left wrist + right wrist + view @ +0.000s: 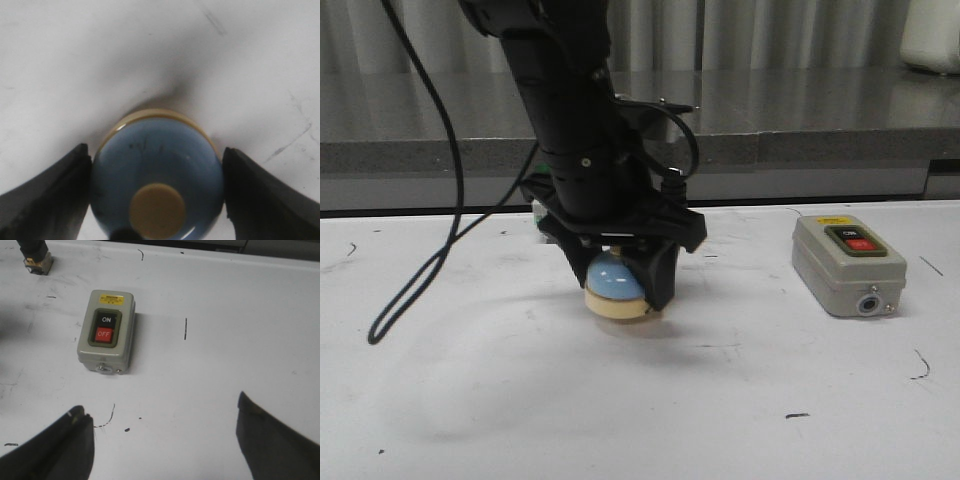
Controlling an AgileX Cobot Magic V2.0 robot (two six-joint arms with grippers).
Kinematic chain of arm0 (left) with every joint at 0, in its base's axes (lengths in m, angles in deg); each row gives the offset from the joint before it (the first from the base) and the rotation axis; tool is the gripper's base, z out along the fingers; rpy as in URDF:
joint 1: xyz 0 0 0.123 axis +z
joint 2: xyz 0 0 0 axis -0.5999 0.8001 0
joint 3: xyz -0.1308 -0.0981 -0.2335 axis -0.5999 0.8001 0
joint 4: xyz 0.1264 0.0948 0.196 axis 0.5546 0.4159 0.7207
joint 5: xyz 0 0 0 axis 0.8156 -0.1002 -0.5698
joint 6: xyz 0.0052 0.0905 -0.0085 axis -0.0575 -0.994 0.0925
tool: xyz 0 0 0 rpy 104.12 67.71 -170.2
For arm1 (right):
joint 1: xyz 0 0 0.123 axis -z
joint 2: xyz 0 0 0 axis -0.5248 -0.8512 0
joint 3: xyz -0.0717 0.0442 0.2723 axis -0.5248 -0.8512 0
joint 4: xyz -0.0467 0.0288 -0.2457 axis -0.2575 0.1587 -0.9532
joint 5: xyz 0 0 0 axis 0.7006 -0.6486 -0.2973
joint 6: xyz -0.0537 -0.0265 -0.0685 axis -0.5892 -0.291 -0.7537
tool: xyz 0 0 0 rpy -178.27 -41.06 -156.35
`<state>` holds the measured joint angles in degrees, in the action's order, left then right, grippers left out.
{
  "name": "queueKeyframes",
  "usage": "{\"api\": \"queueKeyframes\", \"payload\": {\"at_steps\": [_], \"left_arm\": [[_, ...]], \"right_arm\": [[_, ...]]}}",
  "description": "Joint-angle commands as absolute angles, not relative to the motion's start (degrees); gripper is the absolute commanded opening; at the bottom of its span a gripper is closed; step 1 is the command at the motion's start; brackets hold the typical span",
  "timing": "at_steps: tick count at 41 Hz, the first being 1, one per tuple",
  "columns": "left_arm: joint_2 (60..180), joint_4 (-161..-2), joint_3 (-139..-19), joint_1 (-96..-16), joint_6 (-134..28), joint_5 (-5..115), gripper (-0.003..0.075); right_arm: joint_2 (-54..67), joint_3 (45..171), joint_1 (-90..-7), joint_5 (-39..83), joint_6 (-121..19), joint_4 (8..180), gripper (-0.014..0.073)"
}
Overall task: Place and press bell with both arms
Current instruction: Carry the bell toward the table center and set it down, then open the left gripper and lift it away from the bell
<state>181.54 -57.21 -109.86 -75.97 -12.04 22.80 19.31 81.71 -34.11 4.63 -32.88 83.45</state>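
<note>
The left gripper (620, 285) is closed around the bell (616, 288), its dark fingers (45, 200) pressed against both sides of the light-blue dome. The cream base of the bell sits at, or just above, the white table (640, 400); contact cannot be made out. The cream knob (157, 210) faces up between the fingers. The bell lies well to the left of the grey on/off switch box (848, 265), which rests flat on the table. The right gripper (165, 440) hangs above the table near the switch box, jaws spread wide with nothing between them. A black cable (430, 230) loops down to the left of the bell.
</note>
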Motion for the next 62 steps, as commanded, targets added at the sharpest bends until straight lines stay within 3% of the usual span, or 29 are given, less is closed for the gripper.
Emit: {"api": "queueKeyframes", "payload": {"at_steps": [1,10,12,24,48,62], "left_arm": [[179.6,-56.9,-112.1,-77.4,-12.5,23.9,0.034],[180.5,-57.5,-112.4,-77.7,-12.5,23.6,0.0578],[180.2,-58.0,-112.9,-77.7,-12.5,23.2,0.0593],[170.5,-58.6,-112.5,-77.0,-12.5,20.2,0.0586],[128.0,-58.9,-80.7,-67.3,-12.5,25.4,0.0586],[110.3,-60.6,-67.2,-67.0,-12.5,25.5,0.0586]], "right_arm": [[19.3,83.8,-34.1,8.5,-33.1,82.9,0.0601],[19.3,83.8,-34.1,8.5,-33.1,82.9,0.0601],[19.3,83.8,-34.1,8.5,-33.1,82.9,0.0601],[19.3,83.8,-34.1,8.5,-33.1,82.9,0.0601],[19.3,83.8,-34.1,8.5,-33.1,82.9,0.0601],[19.3,83.8,-34.1,8.5,-33.1,82.9,0.0601]]}}
